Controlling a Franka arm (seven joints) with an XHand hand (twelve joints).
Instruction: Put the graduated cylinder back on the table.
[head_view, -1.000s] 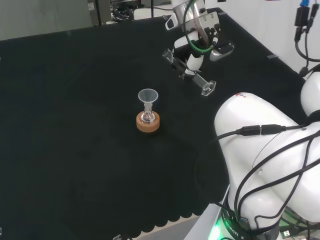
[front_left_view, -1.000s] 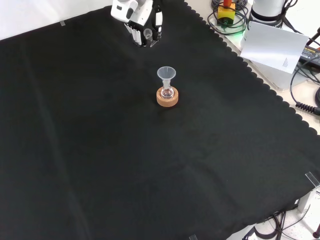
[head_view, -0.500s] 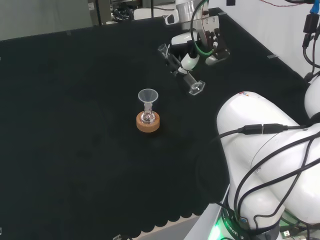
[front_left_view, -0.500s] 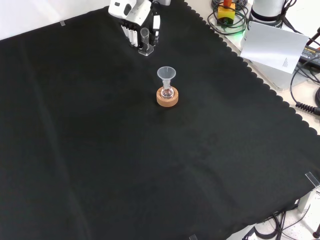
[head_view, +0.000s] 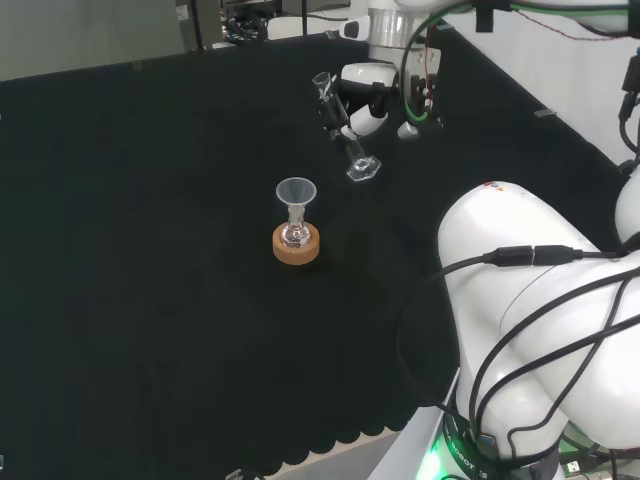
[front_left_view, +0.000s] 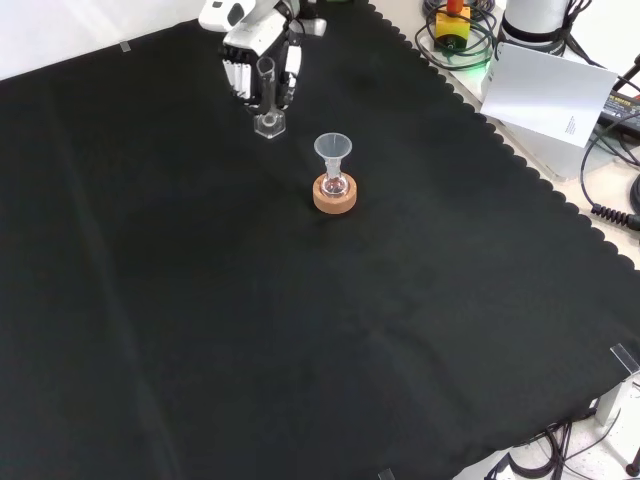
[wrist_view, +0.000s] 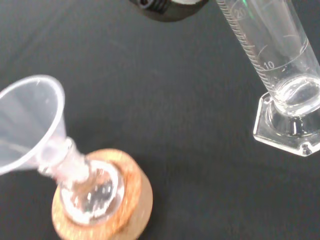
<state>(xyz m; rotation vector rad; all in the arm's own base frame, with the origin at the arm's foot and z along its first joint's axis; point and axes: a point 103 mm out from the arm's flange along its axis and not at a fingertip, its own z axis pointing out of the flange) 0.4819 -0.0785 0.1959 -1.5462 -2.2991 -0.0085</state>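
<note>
The hand (head_view: 368, 92) (front_left_view: 250, 55) is curled round a clear graduated cylinder (head_view: 342, 128) (front_left_view: 267, 98) (wrist_view: 280, 75). In the head view the cylinder leans, its hexagonal foot (head_view: 362, 169) lowermost but well above the black cloth. The front view shows it near upright, its foot (front_left_view: 268, 125) in the air, well clear of the cloth. A clear funnel (head_view: 295, 199) (front_left_view: 333, 155) (wrist_view: 30, 120) sits in a small flask on a cork ring (head_view: 296, 245) (front_left_view: 335, 194) (wrist_view: 107, 210). That flask stands apart from the cylinder, nearer the camera in the front view.
Black cloth (front_left_view: 300, 330) covers the bench, with a scalloped edge (front_left_view: 520, 160) at the front view's right. The arm's white links (head_view: 540, 320) bulk at the head view's right. Cables and a white sheet (front_left_view: 555, 95) lie beyond the cloth.
The hand has carried the cylinder left in the head view, lower and nearer in the front view, and turned it from steeply tilted towards upright.
</note>
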